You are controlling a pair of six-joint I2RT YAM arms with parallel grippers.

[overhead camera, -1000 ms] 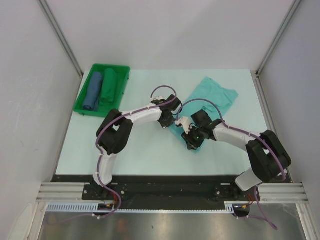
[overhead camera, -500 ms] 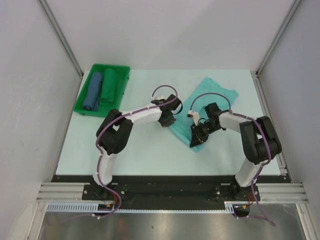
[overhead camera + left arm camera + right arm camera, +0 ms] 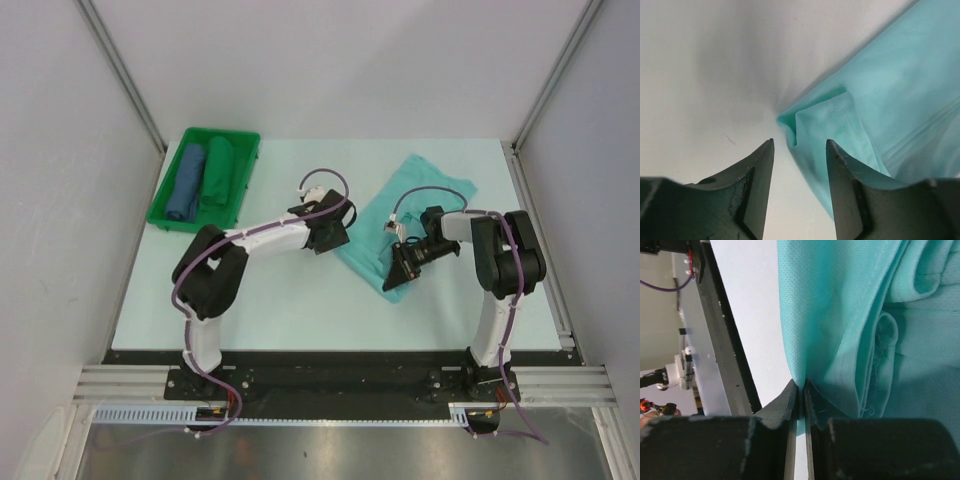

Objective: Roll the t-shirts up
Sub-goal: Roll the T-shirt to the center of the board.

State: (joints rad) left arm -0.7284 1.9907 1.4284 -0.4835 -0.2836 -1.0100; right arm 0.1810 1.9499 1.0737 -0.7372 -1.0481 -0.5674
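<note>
Turquoise thin cloth, pale and soft: the t-shirt (image 3: 425, 200) lies on the pale table (image 3: 270, 300), right of centre. It is spread diagonally w/ its near end folded into a narrow strip. The right wrist view shows a fine mesh weave, stitched hems and several stacked folds. My right end effector (image 3: 801, 387) is pinched closed on the near edge of the fabric. My left end effector (image 3: 799, 145) is open, w/ a folded hem corner just in front of the tips, not gripped.
</note>
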